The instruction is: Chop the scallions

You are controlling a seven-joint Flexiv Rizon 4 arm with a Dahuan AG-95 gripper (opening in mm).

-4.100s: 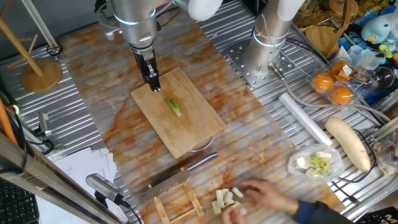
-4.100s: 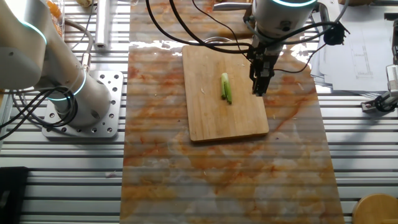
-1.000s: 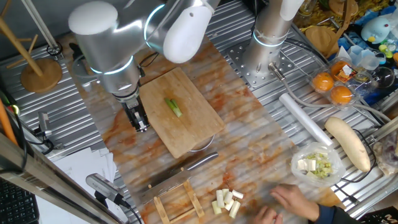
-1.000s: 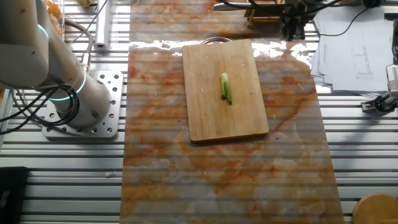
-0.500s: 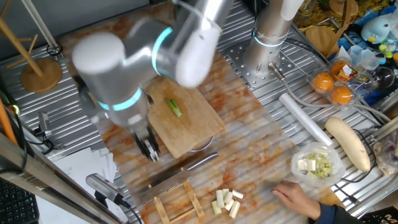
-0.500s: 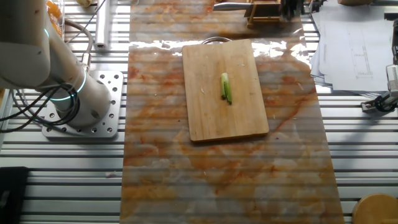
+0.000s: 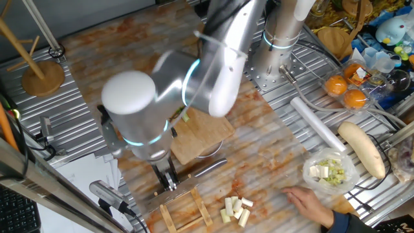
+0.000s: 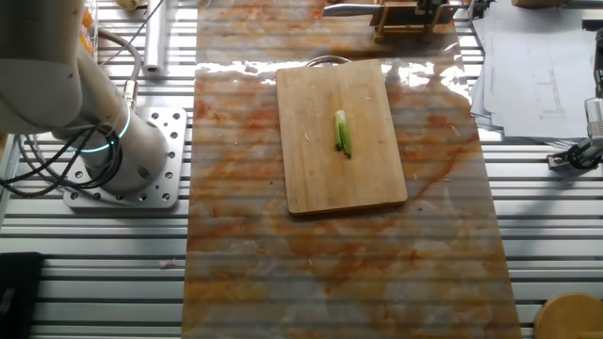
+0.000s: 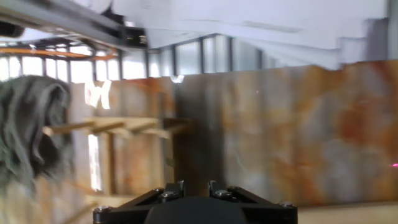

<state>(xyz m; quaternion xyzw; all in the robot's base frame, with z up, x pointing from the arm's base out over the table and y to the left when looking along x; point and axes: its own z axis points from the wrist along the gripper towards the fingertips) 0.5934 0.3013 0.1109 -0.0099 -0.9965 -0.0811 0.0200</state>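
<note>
Nearly closed, fingers (image 7: 169, 183) empty above knife (image 7: 194, 173).

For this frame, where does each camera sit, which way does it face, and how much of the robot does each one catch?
One fixed view: high, looking down at the table; the arm covers much of the cutting board, its pincer by the knife; a person's hand at bottom right.
The other fixed view: overhead from the opposite side, on the scallions lying on the board; only the arm's base shows.
Hand view: blurred, along the fingers toward a wooden rack.
Both fixed views share the board.
</note>
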